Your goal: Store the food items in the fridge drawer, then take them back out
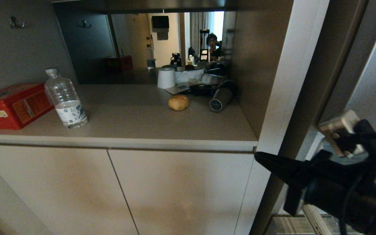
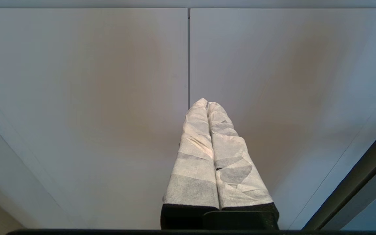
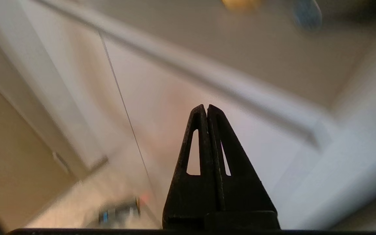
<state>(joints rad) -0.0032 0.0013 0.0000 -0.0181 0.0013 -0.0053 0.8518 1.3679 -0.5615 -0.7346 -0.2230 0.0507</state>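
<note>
A tan oval potato (image 1: 178,102) lies on the beige counter (image 1: 142,124), toward its back right; it shows blurred in the right wrist view (image 3: 240,4). My right gripper (image 1: 256,156) is shut and empty, reaching in from the lower right, its black tip level with the counter's right front corner and well below the potato. In its own view the right gripper (image 3: 206,106) points at the cabinet front. My left gripper (image 2: 206,102), wrapped in white tape, is shut and empty, facing the cabinet doors. The fridge drawer is hidden behind my right arm.
A clear water bottle (image 1: 65,102) and a red tin box (image 1: 11,104) stand at the counter's left. A hair dryer (image 1: 220,98) sits right of the potato and a white cup (image 1: 166,78) behind it. A mirror reflects a person (image 1: 212,44). The tall silver fridge door (image 1: 375,85) rises at right.
</note>
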